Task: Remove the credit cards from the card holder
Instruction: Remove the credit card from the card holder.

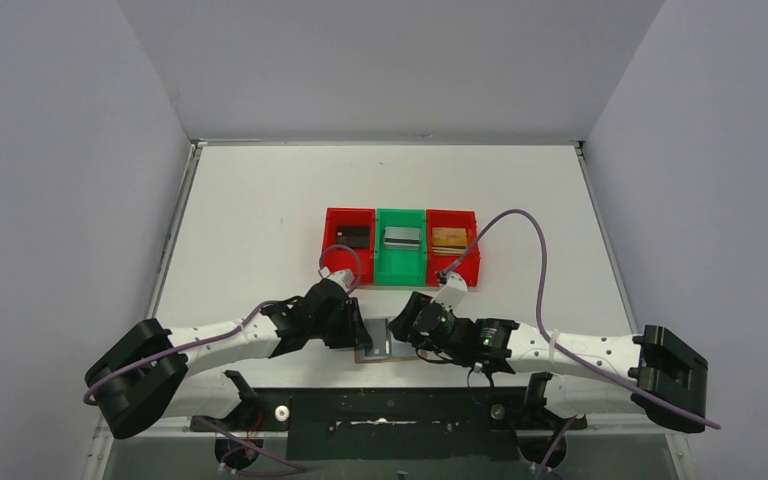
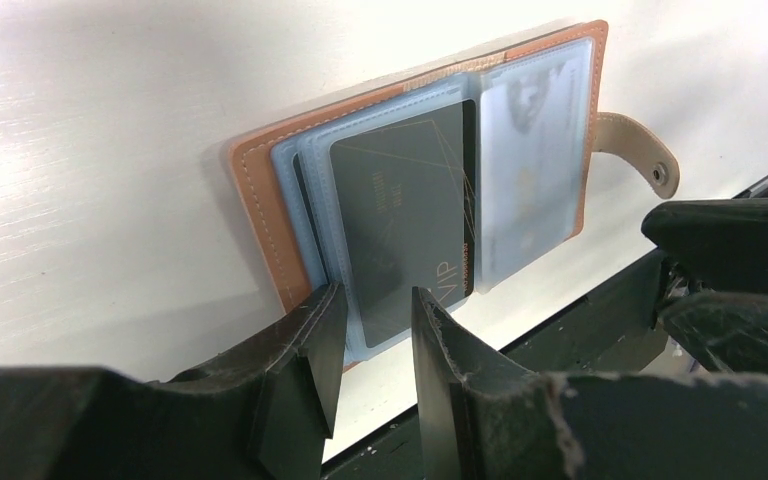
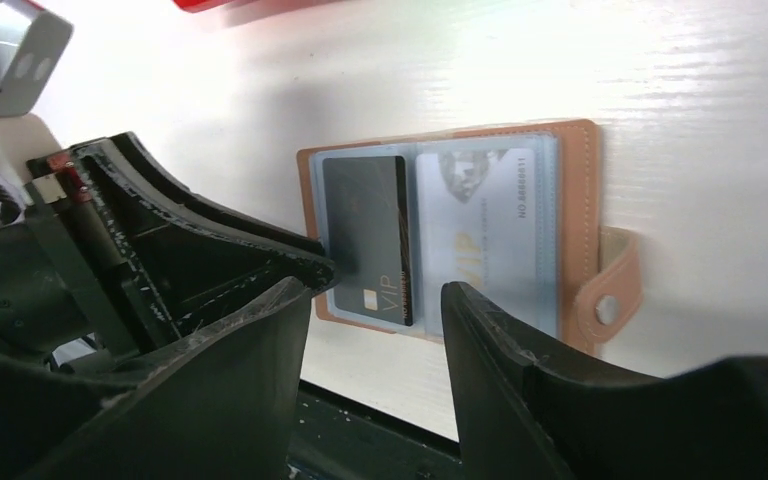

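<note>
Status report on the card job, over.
Card holder flat open; black card, silver card sleeved. Left fingers open astride its edge; right fingers open above. Nothing blocking.

Pretty clearly a robotics lab test cell, not a home or office: a bare white table (image 1: 260, 200) boxed in by plain grey walls (image 1: 60, 150) on the left, right and far sides. 2 robot arms, the left arm (image 1: 220, 340) and the right arm (image 1: 590, 352), are bolted to a black base plate (image 1: 390, 410) at the near edge. They trail purple cables (image 1: 542, 270), and 3 red and green plastic bins (image 1: 400, 268) are lined up mid-table.
</note>
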